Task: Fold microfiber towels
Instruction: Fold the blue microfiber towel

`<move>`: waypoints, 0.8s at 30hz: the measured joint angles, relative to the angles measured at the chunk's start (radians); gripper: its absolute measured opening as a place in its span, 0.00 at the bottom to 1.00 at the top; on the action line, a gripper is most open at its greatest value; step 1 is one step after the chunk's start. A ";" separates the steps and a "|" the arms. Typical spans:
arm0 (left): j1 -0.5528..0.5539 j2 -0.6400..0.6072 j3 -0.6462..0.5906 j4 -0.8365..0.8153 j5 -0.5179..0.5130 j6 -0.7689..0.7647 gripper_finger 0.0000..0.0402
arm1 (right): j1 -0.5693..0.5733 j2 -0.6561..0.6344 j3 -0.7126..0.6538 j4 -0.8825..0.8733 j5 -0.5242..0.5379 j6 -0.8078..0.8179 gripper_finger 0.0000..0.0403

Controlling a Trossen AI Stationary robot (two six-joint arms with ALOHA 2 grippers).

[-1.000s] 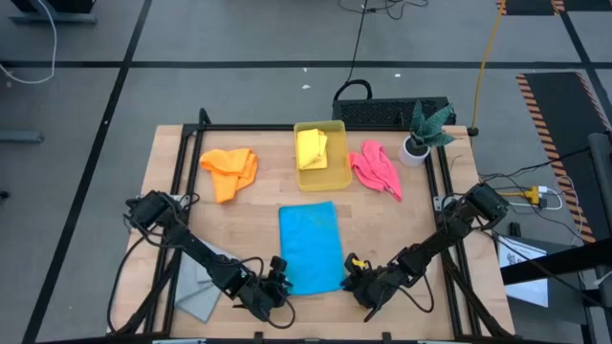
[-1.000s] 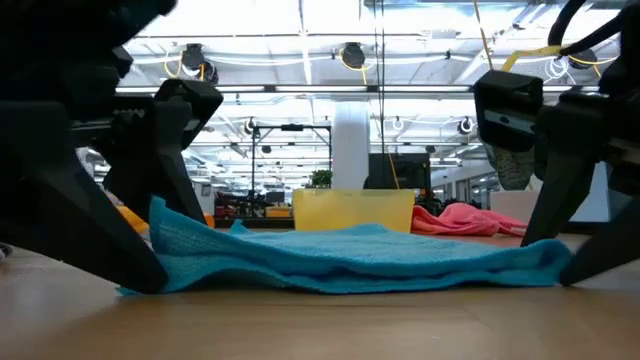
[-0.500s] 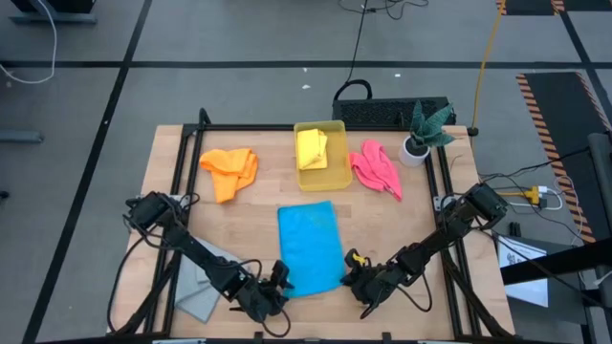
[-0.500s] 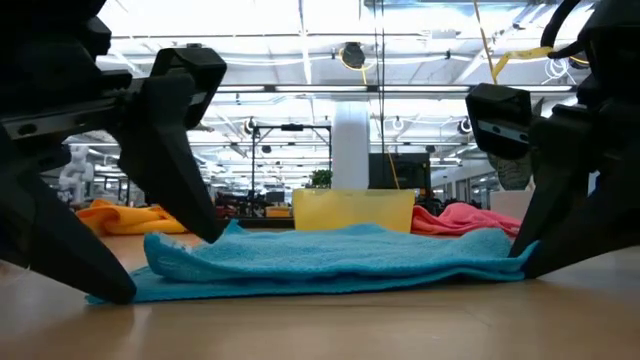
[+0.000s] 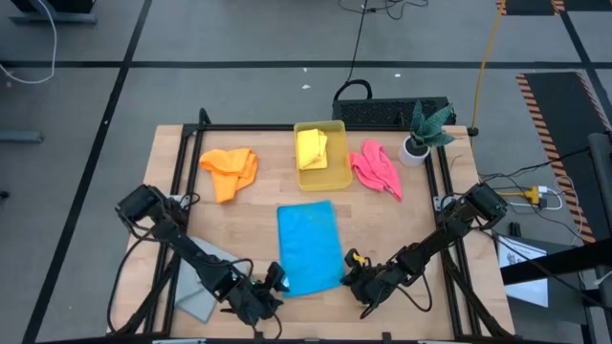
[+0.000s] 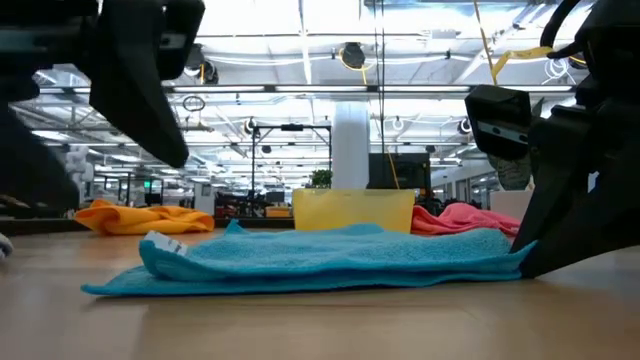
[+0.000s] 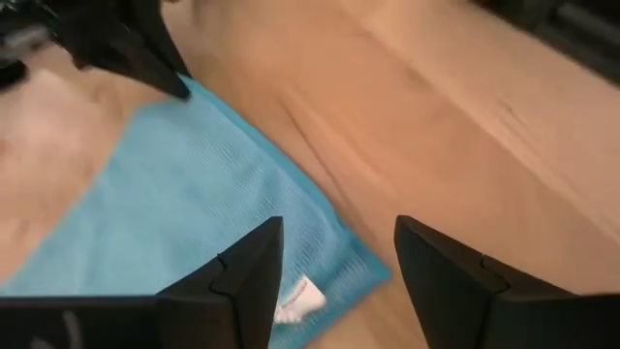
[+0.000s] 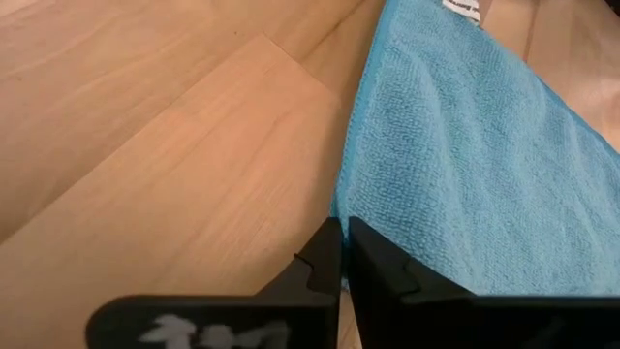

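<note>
**Microfiber towels: five cloths on a wooden bench, blue one between both grippers**

Blue towel [image 5: 310,247]: folded rectangle of looped microfiber, lying flat at the bench's front centre. A white care label [image 7: 296,297] shows at its near left corner. In the low view its top surface is slightly rumpled.

Left gripper [image 5: 269,288]: just beside the blue towel's near left corner, raised off it. Jaws released and standing about half open, holding nothing; the towel corner shows in the gap between the two dark fingers [image 7: 237,281].

Right gripper [image 5: 355,276]: at the towel's near right corner. Jaws clenched, fingers [image 8: 325,262] pressed together with their tips at the cloth's edge. Whether any fabric is pinched between them cannot be told.

Orange towel [image 5: 229,170]: crumpled heap, back left of the bench.

Yellow towel [image 5: 312,148]: bunched inside a translucent yellow plastic bin [image 5: 333,176] at back centre.

Pink towel [image 5: 376,169]: crumpled, elongated, right of the bin.

Grey towel [image 5: 199,290]: flat at the front left, partly hidden under the left arm; its full outline cannot be made out.

Plant [image 5: 425,128]: green leaves in a white pot, back right corner.

Bench [image 5: 258,215]: pale wood planks with visible grain, edged by a black frame.
</note>
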 joint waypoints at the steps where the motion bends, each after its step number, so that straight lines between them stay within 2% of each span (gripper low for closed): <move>1: 0.000 0.000 0.000 -0.011 0.003 -0.001 0.50 | 0.000 0.000 0.000 0.000 0.000 0.004 0.01; 9: 0.016 0.065 0.000 -0.024 0.035 0.019 0.51 | -0.002 0.000 0.000 0.002 0.000 0.011 0.01; 24: 0.080 0.080 0.001 0.031 0.041 0.046 0.50 | -0.002 0.000 0.000 0.006 0.000 0.022 0.02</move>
